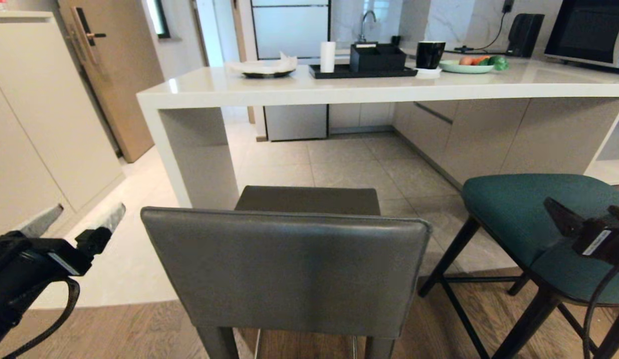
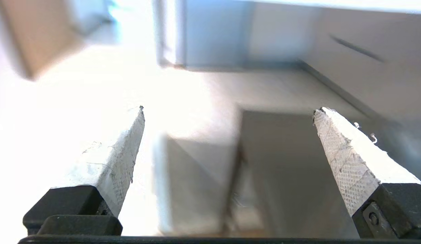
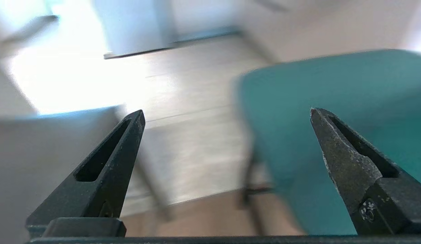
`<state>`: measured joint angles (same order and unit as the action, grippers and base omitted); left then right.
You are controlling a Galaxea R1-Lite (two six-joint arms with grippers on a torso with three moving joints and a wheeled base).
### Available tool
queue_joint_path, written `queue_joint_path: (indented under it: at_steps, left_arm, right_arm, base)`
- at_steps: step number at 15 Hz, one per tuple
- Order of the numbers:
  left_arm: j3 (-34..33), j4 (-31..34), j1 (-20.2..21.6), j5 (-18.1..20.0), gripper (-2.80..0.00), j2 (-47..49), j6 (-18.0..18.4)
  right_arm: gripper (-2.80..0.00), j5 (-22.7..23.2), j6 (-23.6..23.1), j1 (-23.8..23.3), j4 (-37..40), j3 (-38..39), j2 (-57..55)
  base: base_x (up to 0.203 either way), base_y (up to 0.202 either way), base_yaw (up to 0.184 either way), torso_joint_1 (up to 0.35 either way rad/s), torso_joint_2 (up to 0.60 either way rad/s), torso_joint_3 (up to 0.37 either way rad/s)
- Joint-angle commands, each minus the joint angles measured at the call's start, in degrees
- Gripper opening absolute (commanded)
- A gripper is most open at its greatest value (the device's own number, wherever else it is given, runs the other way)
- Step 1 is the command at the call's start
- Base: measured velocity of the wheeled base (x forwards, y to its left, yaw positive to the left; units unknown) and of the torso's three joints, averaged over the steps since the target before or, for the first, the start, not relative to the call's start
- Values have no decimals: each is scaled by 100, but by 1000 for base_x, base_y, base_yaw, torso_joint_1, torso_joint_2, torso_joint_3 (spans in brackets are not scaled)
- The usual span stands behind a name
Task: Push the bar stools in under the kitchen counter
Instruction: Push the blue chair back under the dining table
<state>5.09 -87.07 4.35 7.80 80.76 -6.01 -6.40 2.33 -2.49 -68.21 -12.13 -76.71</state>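
**Far left.** Left gripper (image 1: 82,219): spread wide, nothing held. Hung low beside the left edge of the grey stool's backrest, apart from it, with pale floor beyond the fingers.

**Left of centre.** Kitchen counter (image 1: 339,89): white slab top resting on a slab end leg, open beneath. Carried a black tray (image 1: 361,72) and a plate of fruit (image 1: 466,66), both well back from the near edge.

**Centre.** Grey stool (image 1: 289,269): stood square to the counter with its backrest nearest the camera. Seat apparently not yet under the slab. Lined up just right of the end leg.

**Right.** Teal stool (image 1: 518,209): likewise stood out from the counter, near the grey stool but not touching it. Thin black legs straddled the line where wood flooring met tile.

**Far right.** Right gripper (image 3: 227,113): released, empty. Hovered over the teal seat with one finger above the upholstery, contact not discernible.

**Step judged in hand.** Approach before the push. Best done with contact taken high on each backrest and near its middle. Better pushed straight and slowly towards the opening, so as not to twist or tip these tall stools. Called for care with the grey stool's left legs near the end leg, and with the teal stool's feet at the floor seam.
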Motion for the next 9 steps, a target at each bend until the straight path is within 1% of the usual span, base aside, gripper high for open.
queue_joint_path:
  at_steps: [1, 3, 4, 5, 7, 9]
  left_arm:
    - [189, 136, -23, -273, 0, -50, 99]
    - [104, 210, -277, -303, 0, -142, 109]
    - [-11, 217, -446, -334, 0, -189, 109]
    - [-115, 232, -432, -354, 0, -178, 96]
    - [-146, 378, -147, -312, 0, 25, -27]
    - [-58, 411, -95, -319, 0, 459, -46]
  right_arm:
    - [0, -356, -19, 36, 618, -295, 553]
    - [0, -417, 17, 53, 1240, -360, 892]
    - [0, -423, 31, 56, 1266, -360, 886]
    - [0, -423, 31, 56, 1266, -349, 886]
    - [0, -423, 48, 56, 1266, -342, 886]
    - [0, -423, 48, 63, 1266, -367, 913]
  base:
    - [0, 0, 0, 0, 0, 0]
    - [0, 0, 0, 0, 0, 0]
    - [0, 0, 0, 0, 0, 0]
    - [0, 0, 0, 0, 0, 0]
    - [0, 0, 0, 0, 0, 0]
    - [0, 0, 0, 0, 0, 0]
